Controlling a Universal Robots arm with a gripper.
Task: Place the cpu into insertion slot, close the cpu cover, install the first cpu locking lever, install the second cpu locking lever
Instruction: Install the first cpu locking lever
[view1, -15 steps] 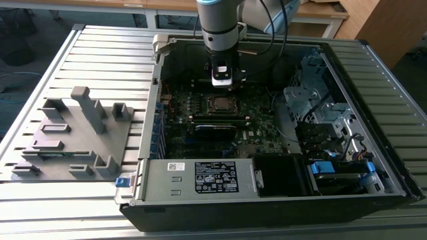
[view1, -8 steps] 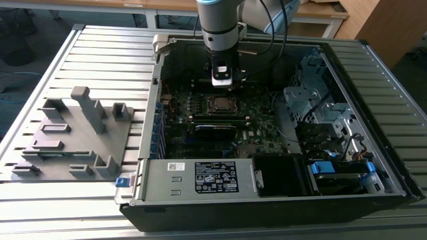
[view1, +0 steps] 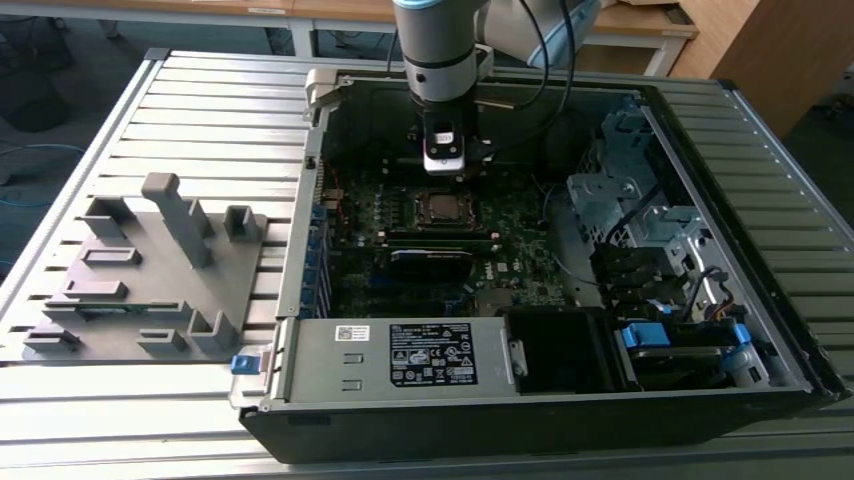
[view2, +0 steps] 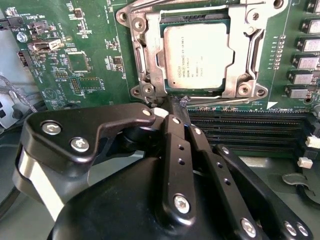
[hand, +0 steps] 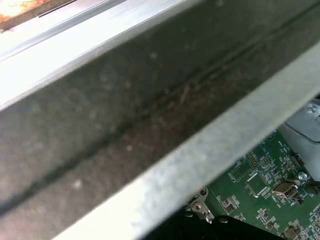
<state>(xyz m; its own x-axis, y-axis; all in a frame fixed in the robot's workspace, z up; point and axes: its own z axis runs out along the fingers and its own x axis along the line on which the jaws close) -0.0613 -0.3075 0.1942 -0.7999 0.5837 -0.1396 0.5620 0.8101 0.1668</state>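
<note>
One cpu (view2: 197, 57) lies flat in the slot (view2: 196, 19), silver face up. The cover (view2: 244, 60) is down over it, its frame lapping the chip's edges where the second wrist view shows them. In the exterior view the cpu (view1: 441, 207) sits near the middle of the board (view1: 400, 240), inside the open case (view1: 747, 250).

The tool (view2: 177, 102) is at one corner of the cover. Its two black fingers (view2: 172, 135) are drawn together to a point with no gap at the tips, and I cannot tell whether they pinch anything thin there. A thin metal rod (view2: 225, 102) runs from that corner along the slot's edge, between the cover and the long black memory slots (view2: 245, 130).

In the exterior view the tool (view1: 445, 168) hangs just at twelve o'clock of the cpu, on the arm (view1: 438, 45) that reaches straight down into the case. At six o'clock of the cpu is a grey labelled box (view1: 400, 355), and at three o'clock are metal drive cages (view1: 641, 215).

The case lies on a slatted metal desk (view1: 200, 100). At nine o'clock of it stands a grey fixture (view1: 147, 270) of blocks and posts, with a small blue clip (view1: 244, 363) near the case's corner.

In the first wrist view a grey metal bar (hand: 150, 115) crosses close by, with a patch of green board (hand: 265, 195) beyond it.
</note>
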